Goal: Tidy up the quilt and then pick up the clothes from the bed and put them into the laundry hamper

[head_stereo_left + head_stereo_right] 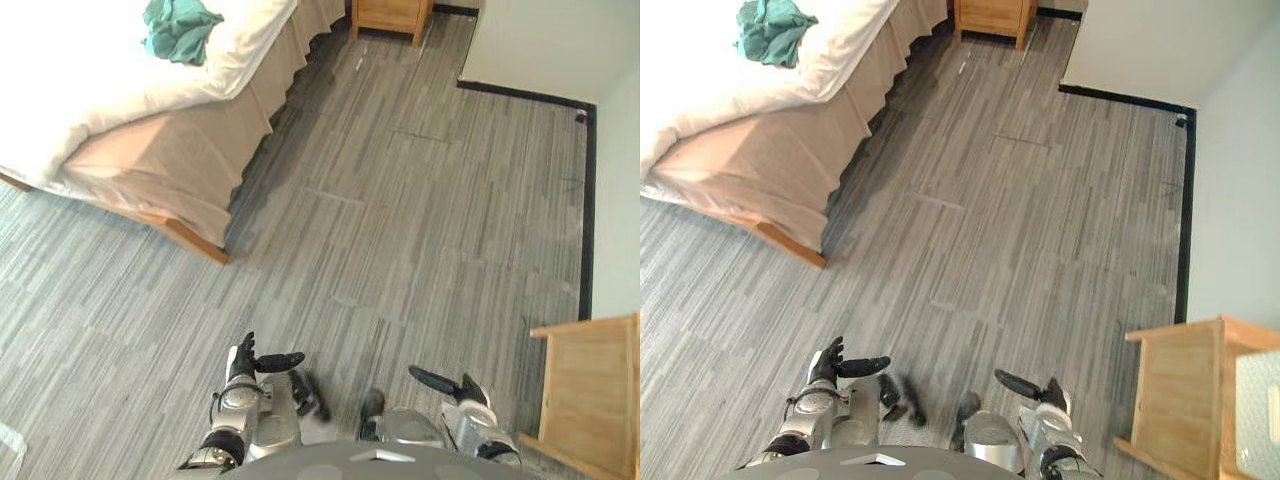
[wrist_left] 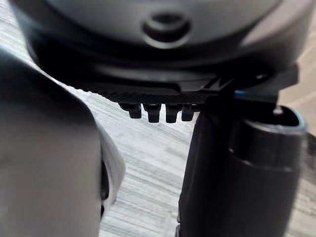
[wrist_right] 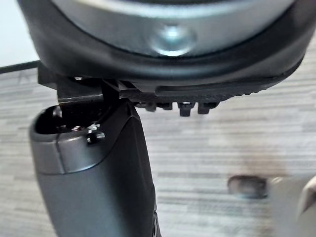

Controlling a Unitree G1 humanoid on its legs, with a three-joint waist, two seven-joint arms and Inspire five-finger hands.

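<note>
A bunch of teal clothes (image 1: 180, 28) lies on the white quilt (image 1: 90, 80) of the bed at the far left; the quilt stops short of the bed's near corner. Both hands are held low and close to me over the grey floor, far from the bed. My left hand (image 1: 250, 362) has its fingers relaxed and its thumb pointing sideways, with nothing in it. My right hand (image 1: 445, 383) is stretched out flat and is likewise bare. In the left wrist view the thumb (image 2: 237, 168) stands apart from the fingers (image 2: 158, 112); the right wrist view has the thumb (image 3: 94, 168) likewise apart.
The bed's wooden frame corner (image 1: 205, 247) juts onto the grey striped floor (image 1: 400, 220). A wooden nightstand (image 1: 392, 15) stands at the far end by the bed. A wooden cabinet (image 1: 590, 390) is close on the right, under a white wall (image 1: 545, 40).
</note>
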